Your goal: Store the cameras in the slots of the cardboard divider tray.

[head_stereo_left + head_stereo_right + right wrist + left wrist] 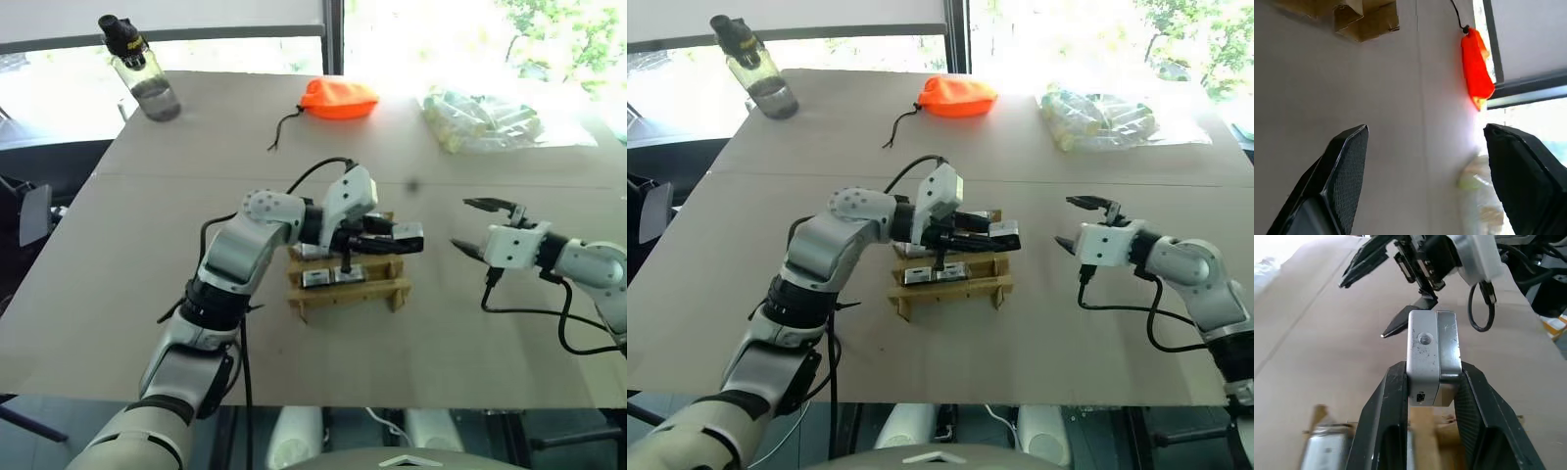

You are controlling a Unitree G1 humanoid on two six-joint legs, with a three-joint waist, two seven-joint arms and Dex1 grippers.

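Clearly, left tool [1432, 396] clamps camera [1431, 352] above tray [348, 286].

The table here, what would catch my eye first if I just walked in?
Mid-table, the left tool is shut on a silver camera just above the cardboard divider tray, where several cameras already sit. To its right, the right tool hangs open with nothing in it. At the far edge lies a bright orange pouch.

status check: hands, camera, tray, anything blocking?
Left hand shut on camera, above cardboard divider tray. Right hand open, empty, right of tray. Several cameras already slotted. Nothing blocking.
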